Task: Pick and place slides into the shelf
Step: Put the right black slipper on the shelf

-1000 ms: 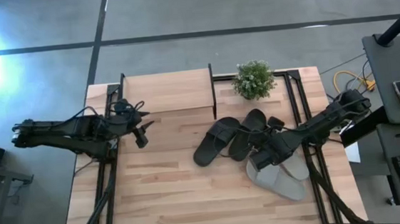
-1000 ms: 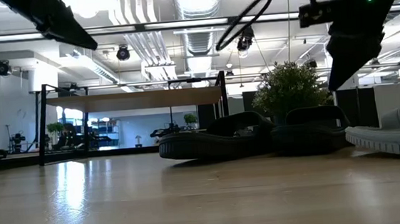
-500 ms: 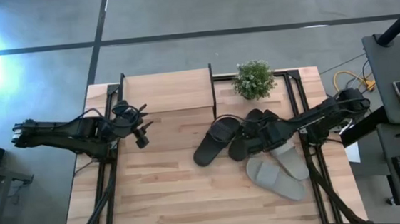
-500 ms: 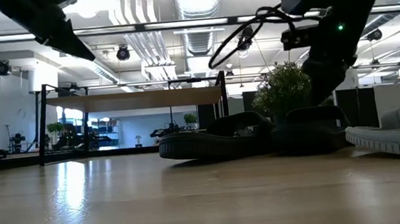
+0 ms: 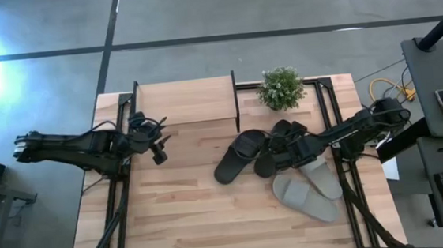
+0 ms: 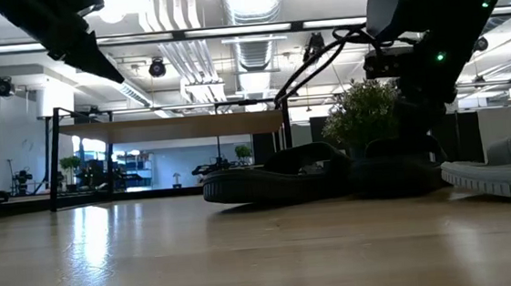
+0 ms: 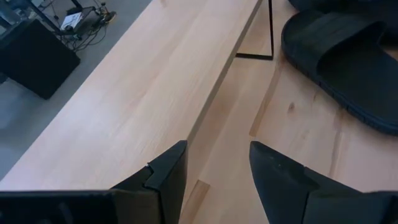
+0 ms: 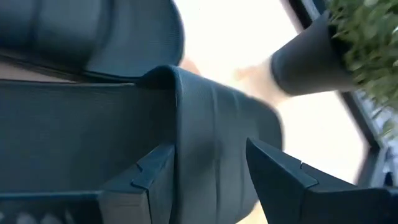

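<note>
We hang our right gripper (image 5: 280,149) low over the black slides (image 5: 244,155), fingers parted and straddling the strap of the slide on the plant side, nothing gripped yet. In the right wrist view the ribbed strap (image 8: 211,168) sits right between our fingers (image 8: 280,171), so the slide lies directly under us, not off to either side. Its long axis runs on a slant across the table (image 5: 181,214), toe end toward the plant, and our fingers look set across the strap. The grey slides (image 5: 310,192) lie just beside the black ones, toward the table's near edge. The shelf stands at the far edge, close to the pile, with a plant (image 5: 281,87) next to it. Our left gripper (image 5: 157,149) waits by the shelf's front, fingers partly open and empty. The right arm is clearly the nearer one.
</note>
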`<state>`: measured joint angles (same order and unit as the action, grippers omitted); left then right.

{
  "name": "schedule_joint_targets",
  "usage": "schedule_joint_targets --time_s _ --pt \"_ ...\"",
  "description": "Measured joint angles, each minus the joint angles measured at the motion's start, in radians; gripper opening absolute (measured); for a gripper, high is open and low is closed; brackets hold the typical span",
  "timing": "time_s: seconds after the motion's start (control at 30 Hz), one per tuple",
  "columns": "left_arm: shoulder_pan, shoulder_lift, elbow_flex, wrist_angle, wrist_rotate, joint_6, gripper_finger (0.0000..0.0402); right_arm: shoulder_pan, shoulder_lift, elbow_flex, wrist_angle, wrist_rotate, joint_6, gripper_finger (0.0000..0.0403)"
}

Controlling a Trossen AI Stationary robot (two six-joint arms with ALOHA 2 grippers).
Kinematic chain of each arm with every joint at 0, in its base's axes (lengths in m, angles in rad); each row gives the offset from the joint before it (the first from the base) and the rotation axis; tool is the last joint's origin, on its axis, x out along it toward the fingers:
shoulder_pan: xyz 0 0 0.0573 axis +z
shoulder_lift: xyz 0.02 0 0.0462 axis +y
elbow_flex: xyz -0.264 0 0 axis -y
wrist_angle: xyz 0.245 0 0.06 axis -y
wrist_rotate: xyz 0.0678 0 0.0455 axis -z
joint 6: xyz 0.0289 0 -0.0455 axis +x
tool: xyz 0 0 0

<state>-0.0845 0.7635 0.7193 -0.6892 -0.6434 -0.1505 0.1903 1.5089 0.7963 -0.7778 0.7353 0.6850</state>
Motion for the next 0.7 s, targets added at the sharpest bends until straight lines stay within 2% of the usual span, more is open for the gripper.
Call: schedule_joint_targets --time_s 0.13,0.23,0.33,0.53,0.7 --pt "0.0 0.028 0.001 0.0 0.0 0.0 0.0159 -0.048 0.0 -0.024 0.001 0.017 -0.032 0.0182" --pt "0.0 0.048 0.005 -0.001 0.0 0.0 0.0159 -0.093 0.0 -0.043 -0.003 -0.019 -0.032 0.0172" --pt "0.0 0.064 0.014 -0.001 0.0 0.0 0.0159 -0.124 0.0 -0.049 0.001 -0.031 -0.032 0.0136" --pt "0.0 0.082 0.035 0.0 -0.001 0.001 0.0159 -0.138 0.0 -0.051 -0.002 -0.053 -0.032 0.0024" --pt "0.0 0.07 0.045 -0.001 -0.001 0.001 0.0159 -0.102 -0.001 0.0 -0.044 -0.107 0.008 0.0014"
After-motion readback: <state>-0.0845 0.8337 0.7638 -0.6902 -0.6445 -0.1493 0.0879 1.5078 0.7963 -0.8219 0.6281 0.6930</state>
